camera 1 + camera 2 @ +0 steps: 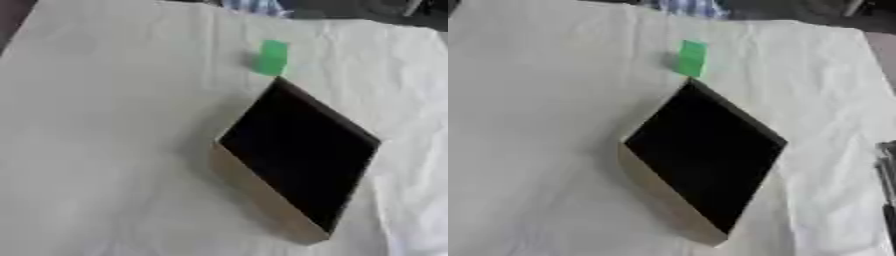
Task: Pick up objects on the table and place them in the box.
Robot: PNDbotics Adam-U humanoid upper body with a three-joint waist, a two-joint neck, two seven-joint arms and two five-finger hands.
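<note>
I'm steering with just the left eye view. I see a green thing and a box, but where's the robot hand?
Observer: The right eye view shows a thin dark sliver at its right edge, low down. It is likely the right robot hand.
Operator: Is it touching the box?
Observer: No. White cloth lies between it and the box.
Operator: Is it near the green thing?
Observer: No. The green block sits beyond the box's far corner, and the hand is on the other side, lower right.

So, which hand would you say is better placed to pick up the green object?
Probably the right hand: it shows at the right edge, beside the box, while the left is out of view. The green object sits beyond the box's far corner.
</note>
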